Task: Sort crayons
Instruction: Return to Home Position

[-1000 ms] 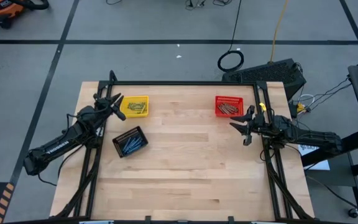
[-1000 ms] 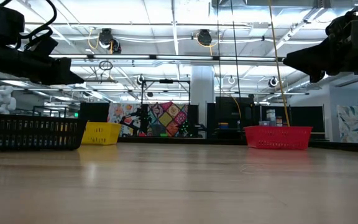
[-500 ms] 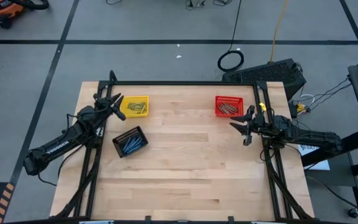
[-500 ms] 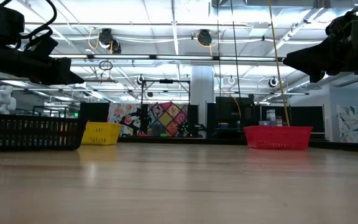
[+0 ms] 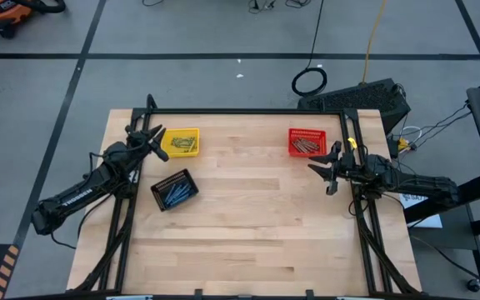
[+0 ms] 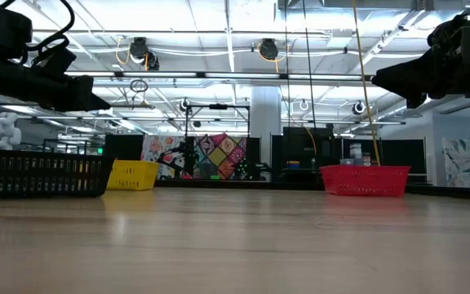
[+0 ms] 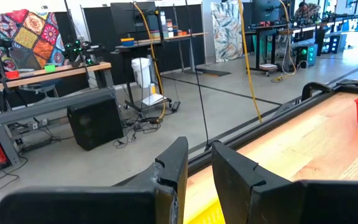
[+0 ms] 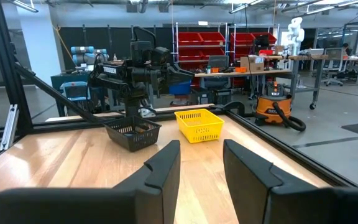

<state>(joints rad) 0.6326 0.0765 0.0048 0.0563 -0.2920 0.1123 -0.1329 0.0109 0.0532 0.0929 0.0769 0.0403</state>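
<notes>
crayons [image 5: 185, 147] lie sorted in the yellow basket [image 5: 182, 132], black basket [image 5: 180, 175] and red basket [image 5: 307, 132], so the job looks done. left gripper [image 5: 157, 142] and right gripper [image 5: 323, 167] hang empty at the table [image 5: 248, 233] edges, fingers slightly apart.

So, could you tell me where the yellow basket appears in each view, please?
High view: the yellow basket sits upper left on the table.
Low view: yellow basket left of centre, far off.
Left wrist view: only a yellow sliver between the left gripper's fingers.
Right wrist view: yellow basket across the table, past the right gripper.
Shared landmark: the black basket beside it, absent only from the left wrist view.
</notes>
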